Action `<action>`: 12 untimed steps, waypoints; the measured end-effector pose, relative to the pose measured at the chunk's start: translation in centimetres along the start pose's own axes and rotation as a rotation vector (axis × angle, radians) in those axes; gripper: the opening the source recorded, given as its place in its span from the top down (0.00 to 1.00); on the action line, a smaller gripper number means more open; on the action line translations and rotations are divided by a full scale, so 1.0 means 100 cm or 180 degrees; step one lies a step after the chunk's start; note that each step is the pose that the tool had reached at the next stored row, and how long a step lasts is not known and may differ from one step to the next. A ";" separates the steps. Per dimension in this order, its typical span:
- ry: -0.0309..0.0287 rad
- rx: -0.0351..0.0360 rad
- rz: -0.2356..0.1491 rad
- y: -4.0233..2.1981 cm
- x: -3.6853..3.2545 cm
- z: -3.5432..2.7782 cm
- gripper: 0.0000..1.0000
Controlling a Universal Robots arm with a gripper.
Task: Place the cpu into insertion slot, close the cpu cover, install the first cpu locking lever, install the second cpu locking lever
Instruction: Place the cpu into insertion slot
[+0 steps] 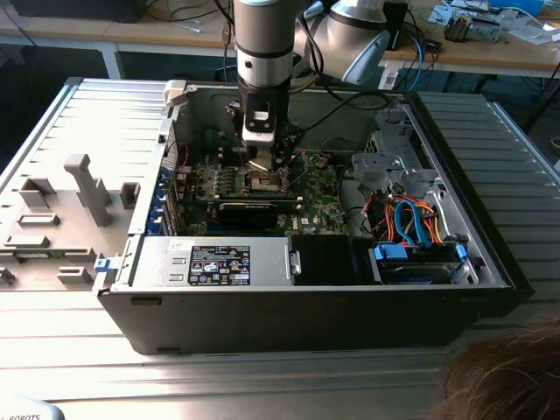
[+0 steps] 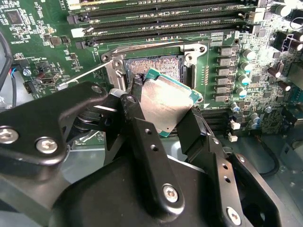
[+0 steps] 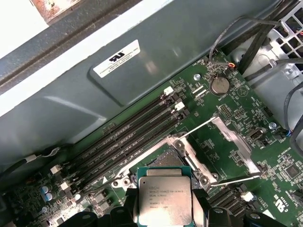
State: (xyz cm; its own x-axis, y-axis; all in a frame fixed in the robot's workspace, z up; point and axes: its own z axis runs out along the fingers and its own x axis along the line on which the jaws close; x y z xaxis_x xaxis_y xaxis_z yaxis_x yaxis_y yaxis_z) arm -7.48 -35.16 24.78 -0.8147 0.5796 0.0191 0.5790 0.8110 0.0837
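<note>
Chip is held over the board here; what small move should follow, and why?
Probably lower the cpu slightly toward the insertion slot, levelling it: the gripper holds it above the open socket, apart from it and seemingly tilted in the second wrist view, with the cpu cover swung aside.

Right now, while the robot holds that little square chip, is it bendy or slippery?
Probably stiff: the cpu looks like a flat metal-topped plate and shows no bend with the end effector pinching just its edges. Its smooth, shiny top might be slippery. It is likely light, being small and thin, but perhaps fragile if dropped onto the insertion slot.
</note>
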 end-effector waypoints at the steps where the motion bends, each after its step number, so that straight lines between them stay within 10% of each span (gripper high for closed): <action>1: -0.0001 0.0000 0.0007 0.0000 0.0000 0.0001 0.46; 12: -0.0007 -0.0001 0.0077 -0.0001 0.0000 0.0007 0.46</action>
State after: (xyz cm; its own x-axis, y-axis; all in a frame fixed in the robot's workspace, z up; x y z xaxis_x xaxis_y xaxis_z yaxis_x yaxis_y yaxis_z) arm -7.48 -35.16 24.71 -0.8004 0.5992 0.0191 0.5984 0.7968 0.0837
